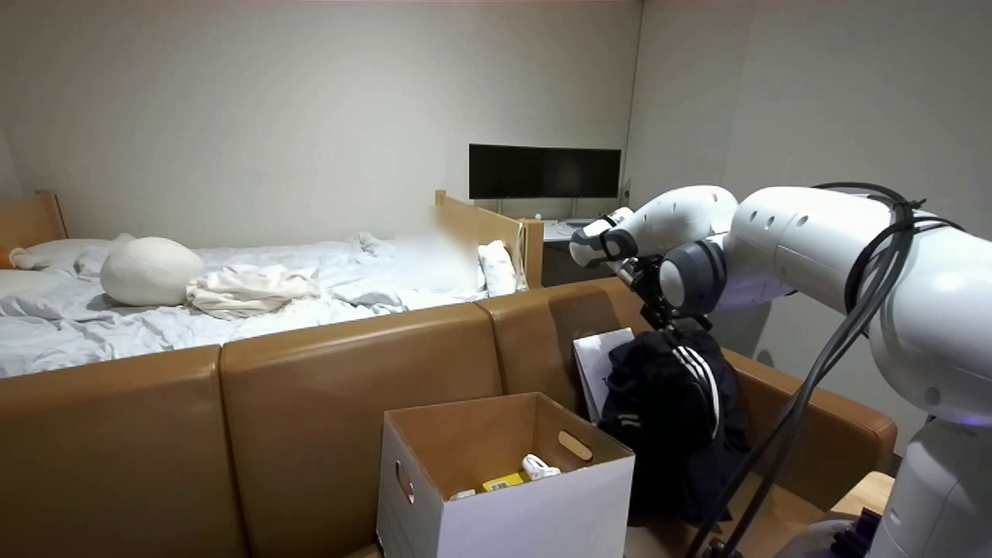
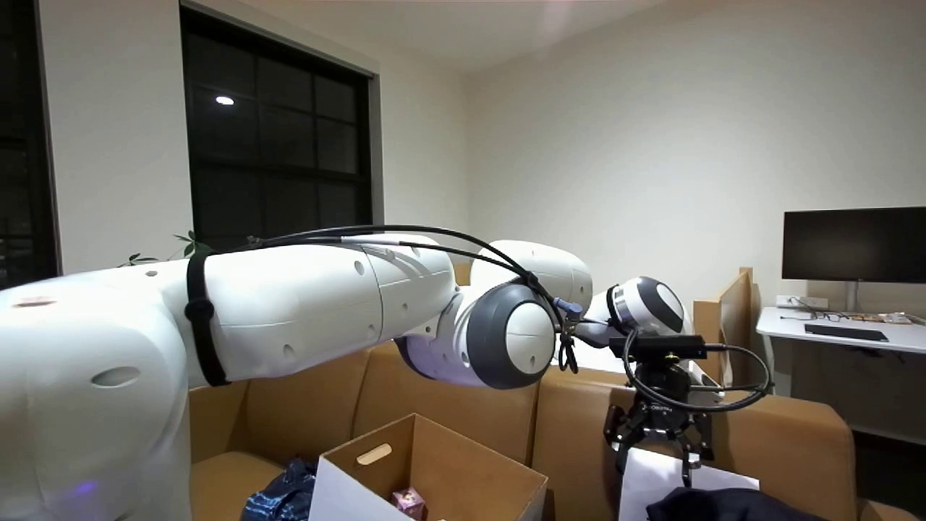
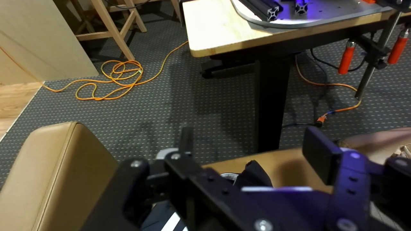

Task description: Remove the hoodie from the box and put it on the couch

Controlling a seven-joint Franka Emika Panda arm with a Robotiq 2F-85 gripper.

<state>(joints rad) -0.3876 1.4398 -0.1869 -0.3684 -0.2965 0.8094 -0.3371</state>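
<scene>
The pincer [image 2: 655, 463] points downward, its 2 fingers [image 3: 321, 157] spread well apart, just above the hoodie [image 1: 659, 418]; whether a fingertip brushes the fabric cannot be told. The black hoodie, white stripes running down it, is heaped on the couch [image 1: 356, 368], outside the box [image 1: 535, 511] and near the armrest [image 1: 814, 403]. Behind it a white panel [image 1: 597, 364] leans against the back cushion [image 1: 535, 341]. Beside the hoodie, the box stands upright with its top open; a yellow item [image 1: 504, 482], a white item [image 1: 540, 467] and a small pinkish item [image 2: 409, 501] lie inside. On its opposite side, a dark blue bundle [image 2: 286, 496] rests on the couch seat [image 2: 224, 485]. Past the couch's back is a white-sheeted bed [image 1: 139, 333], bearing a rounded cream cushion [image 1: 151, 271] and a crumpled cream cloth [image 1: 252, 291]. Farther off, a monitor [image 2: 857, 244] and a keyboard [image 2: 845, 332] sit on a white desk [image 2: 780, 325]. In the wrist view, an orange cord [image 3: 109, 81] lies in loose loops on the dark carpet [image 3: 96, 118].
</scene>
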